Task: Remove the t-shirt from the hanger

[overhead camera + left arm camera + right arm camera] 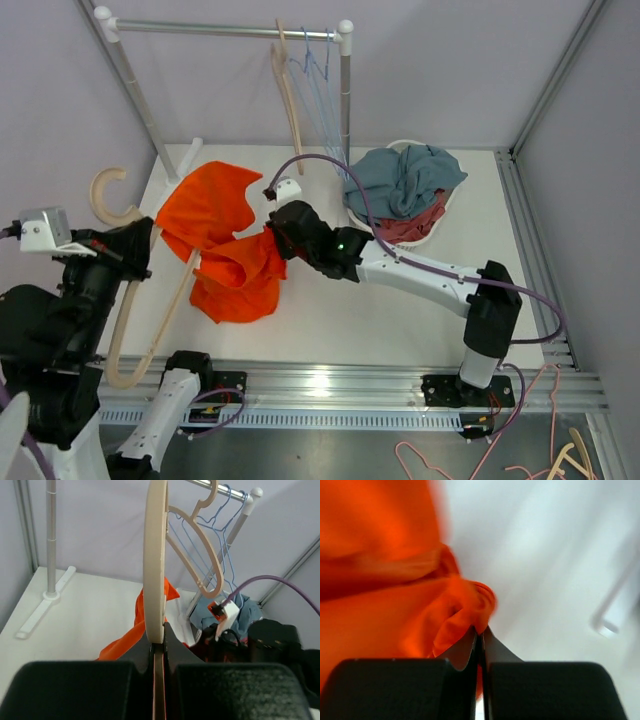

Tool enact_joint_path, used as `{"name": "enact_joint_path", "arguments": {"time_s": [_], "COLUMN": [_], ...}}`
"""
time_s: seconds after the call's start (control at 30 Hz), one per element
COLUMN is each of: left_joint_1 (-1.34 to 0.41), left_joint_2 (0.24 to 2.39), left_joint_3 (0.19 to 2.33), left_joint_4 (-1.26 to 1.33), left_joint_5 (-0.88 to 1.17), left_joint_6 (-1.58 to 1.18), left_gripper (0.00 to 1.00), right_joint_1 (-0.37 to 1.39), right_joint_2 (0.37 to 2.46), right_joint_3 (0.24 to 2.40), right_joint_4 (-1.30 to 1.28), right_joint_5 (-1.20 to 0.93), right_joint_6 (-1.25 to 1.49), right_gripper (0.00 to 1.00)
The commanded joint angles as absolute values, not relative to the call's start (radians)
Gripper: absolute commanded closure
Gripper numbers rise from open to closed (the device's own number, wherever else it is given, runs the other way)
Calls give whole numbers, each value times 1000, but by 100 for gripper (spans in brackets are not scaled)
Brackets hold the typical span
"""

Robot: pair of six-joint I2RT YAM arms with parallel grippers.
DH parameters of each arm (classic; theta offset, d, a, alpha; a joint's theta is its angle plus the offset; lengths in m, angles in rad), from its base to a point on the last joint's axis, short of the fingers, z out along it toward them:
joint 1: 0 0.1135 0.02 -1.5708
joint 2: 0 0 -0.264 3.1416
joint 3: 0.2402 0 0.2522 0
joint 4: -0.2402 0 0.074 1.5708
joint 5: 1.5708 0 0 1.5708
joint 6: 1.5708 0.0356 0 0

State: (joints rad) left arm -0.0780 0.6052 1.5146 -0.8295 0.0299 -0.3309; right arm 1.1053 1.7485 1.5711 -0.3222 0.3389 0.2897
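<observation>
Left edge of the overhead view: the left gripper [158, 642] is clamped tight on the beige hanger [154, 555], a smooth, flat, curved plastic-looking piece. In the wrist view the hanger's edge stands upright between the black fingers. Its C-shaped hook lies off the table's upper left corner; its long arm sweeps down toward the lower left.

Centre-left: the orange t-shirt [210, 215] is held up over the white tabletop [340, 320], a soft, matte, crumpled knit in two bunched lobes. The hanger arm disappears under its left side. Whether the hanger is threaded through the shirt cannot be told.

Centre: the right gripper [272, 240] has its jaws closed on a fold of the orange fabric at the upper right edge of the lower lobe. The wrist view shows cloth pinched between the fingertips.

Upper centre: a metal rail [220, 29] carries a second beige hanger [290, 90] and thin blue wire hangers [318, 70].

Right of centre: a white basket [404, 144] holds rumpled grey-blue and red garments [405, 180].
</observation>
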Motion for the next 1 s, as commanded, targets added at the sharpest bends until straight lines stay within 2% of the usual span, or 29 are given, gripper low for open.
{"name": "enact_joint_path", "arguments": {"time_s": [0.0,0.17,0.3,0.5,0.73,0.87,0.97], "left_joint_1": [-74,-83,-83,-126,-135,-137,-135], "left_joint_2": [623,500,424,403,289,276,343], "left_joint_3": [1584,1397,1321,1332,1168,1170,1190], "left_joint_4": [-1012,-996,-966,-980,-755,-680,-707], "left_joint_5": [5,63,190,463,713,712,641], "left_joint_6": [-230,-268,-301,-351,-373,-397,-388], "left_gripper": [99,99,99,100,99,99,99], "right_joint_1": [1088,1037,971,822,733,732,733], "right_joint_2": [1798,1727,1639,1439,1263,1178,1143], "right_joint_3": [1611,1572,1501,1332,1295,1322,1386], "right_joint_4": [-433,-414,-477,-471,-508,-439,-353], "right_joint_5": [501,769,863,838,845,775,736], "right_joint_6": [313,371,410,451,445,396,327], "right_gripper": [100,100,100,100,100,100,100]}}
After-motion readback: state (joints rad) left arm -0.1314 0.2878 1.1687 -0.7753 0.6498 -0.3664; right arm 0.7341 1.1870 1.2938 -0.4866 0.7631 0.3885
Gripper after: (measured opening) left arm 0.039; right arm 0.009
